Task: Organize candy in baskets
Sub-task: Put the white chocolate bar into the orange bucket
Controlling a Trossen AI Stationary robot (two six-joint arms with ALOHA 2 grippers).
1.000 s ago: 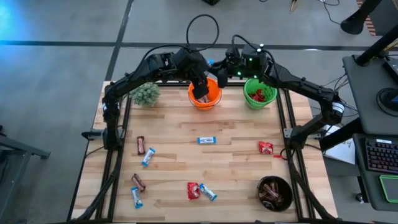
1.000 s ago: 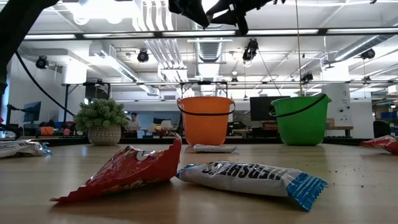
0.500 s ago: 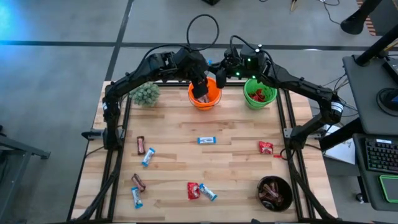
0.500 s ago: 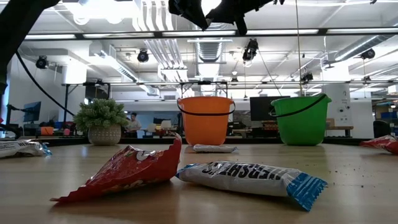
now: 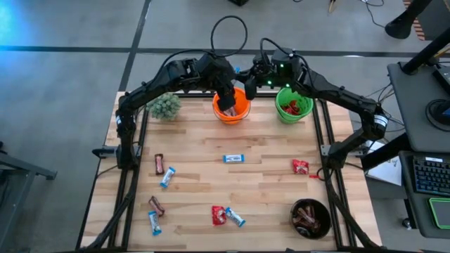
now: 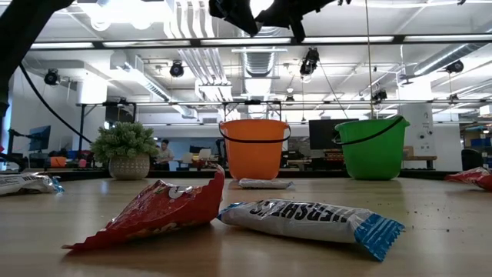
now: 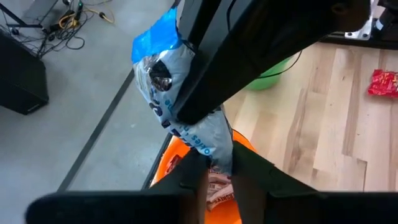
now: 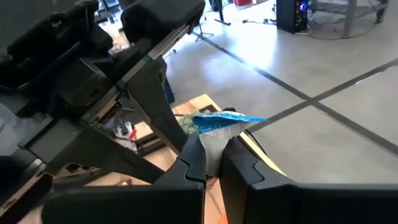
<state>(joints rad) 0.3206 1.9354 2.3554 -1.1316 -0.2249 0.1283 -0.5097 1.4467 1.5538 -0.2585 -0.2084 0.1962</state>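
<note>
Barely shifted since a second ago: both arms still reach over the back edge. Left gripper hangs above the orange pail, fingers pinched on the lower end of a blue-and-white candy, long axis steeply tilted, blue crimped end uppermost. Right gripper now closed on the same candy's far end, beside the left gripper. Loose candies lie across the table; brown ones fill the black bowl
</note>
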